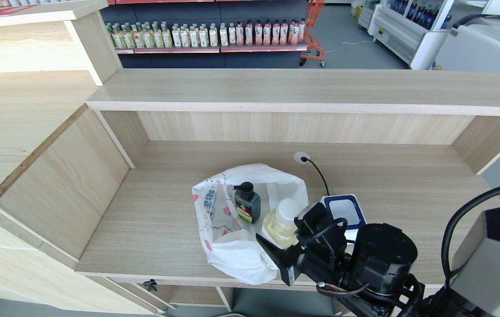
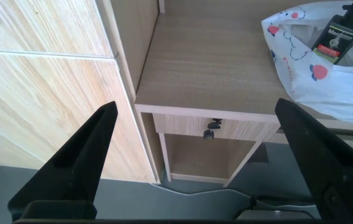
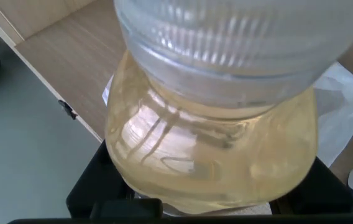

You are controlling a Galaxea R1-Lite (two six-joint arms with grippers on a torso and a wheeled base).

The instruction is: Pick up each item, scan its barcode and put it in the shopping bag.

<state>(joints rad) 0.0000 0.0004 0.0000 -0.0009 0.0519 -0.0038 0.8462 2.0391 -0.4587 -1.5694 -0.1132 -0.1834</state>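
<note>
Yellow bottle [image 1: 281, 223] is clamped in the right gripper [image 1: 279, 245], lower centre, at the right edge of the shopping bag [image 1: 228, 246]. Black pump bottle [image 1: 247, 204] already bagged. Left gripper [image 2: 196, 107] hangs wide open, empty. I'd say only this drop remains.

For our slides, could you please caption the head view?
Right hand holds a yellow bottle at the shopping bag, where a black pump bottle sits.
</note>
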